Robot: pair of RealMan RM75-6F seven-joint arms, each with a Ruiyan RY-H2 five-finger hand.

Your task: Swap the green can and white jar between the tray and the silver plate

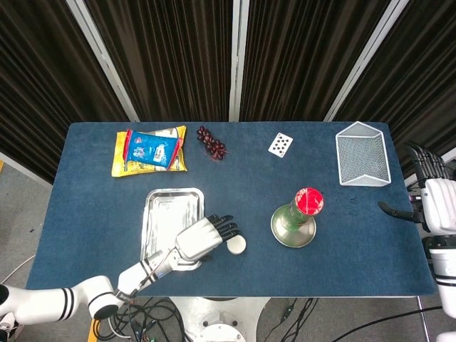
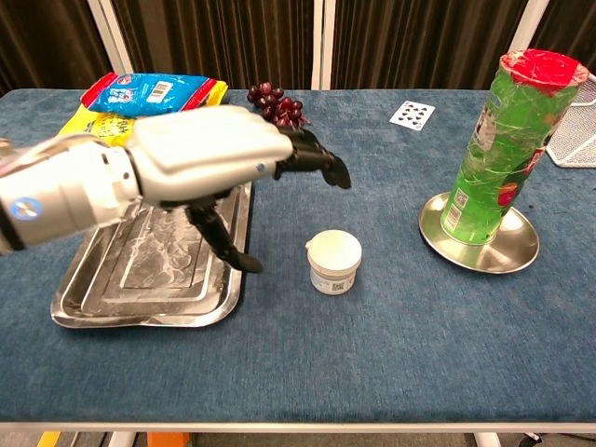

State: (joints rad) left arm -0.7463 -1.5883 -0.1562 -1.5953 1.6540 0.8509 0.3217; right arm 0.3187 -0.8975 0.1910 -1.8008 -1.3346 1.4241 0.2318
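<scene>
- Left hand hovers by the jar, fingers spread, holding nothing.
- Jar sits on the table between tray and plate.
- Can stands on the plate.
- Right hand at the table edge, seemingly open.

Bright, even overhead light; soft shadows; slight motion blur on the near arm.
</scene>
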